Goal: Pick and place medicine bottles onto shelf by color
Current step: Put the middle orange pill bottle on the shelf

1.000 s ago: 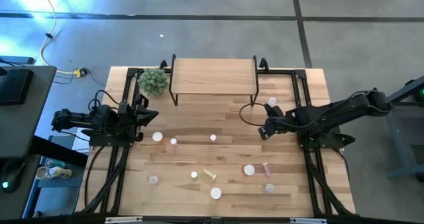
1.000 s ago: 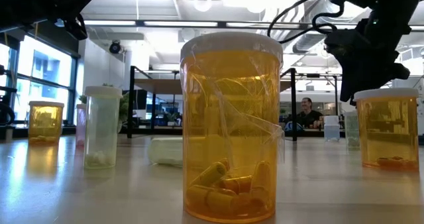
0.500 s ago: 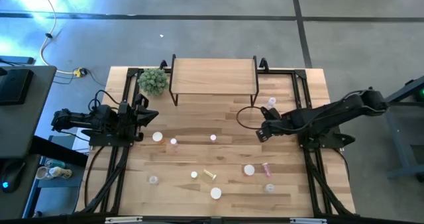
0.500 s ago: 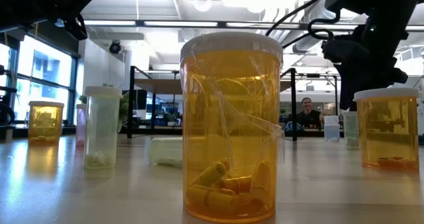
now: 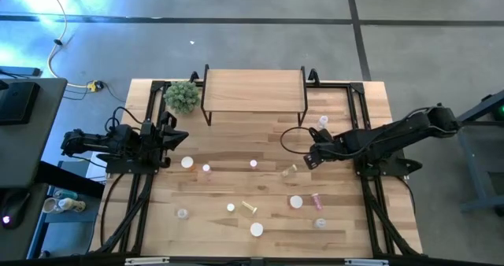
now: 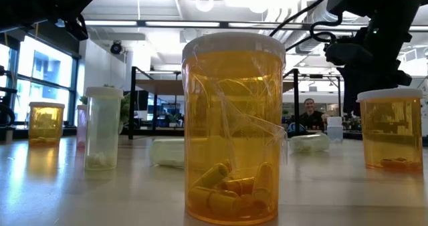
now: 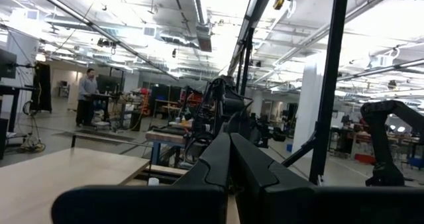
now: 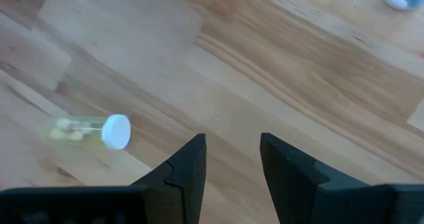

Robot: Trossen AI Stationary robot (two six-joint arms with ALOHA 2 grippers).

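My right gripper (image 5: 309, 160) hangs open over the table's right middle, pointing steeply down, with nothing between its fingers (image 8: 232, 159). Just to its left and nearer the front edge, a yellow-green medicine bottle (image 5: 290, 170) lies on its side on the wood, its white cap (image 8: 117, 131) toward the gripper; the low view shows the bottle (image 6: 309, 142) too. Several other medicine bottles stand or lie over the table's near half, among them a pink one (image 5: 317, 199). The shelf (image 5: 253, 89) stands at the far middle, its top bare. My left gripper (image 7: 230, 151) waits shut at the table's left edge.
A small green plant (image 5: 182, 97) sits left of the shelf. A pale bottle (image 5: 322, 122) stands right of the shelf, behind my right arm. Close to the low camera stands a big orange bottle (image 6: 234, 129), with another orange bottle (image 6: 391, 129) on its right.
The yellow-green bottle stood upright under my right gripper in the earlier frames; it now lies on its side on the table beside my right gripper.
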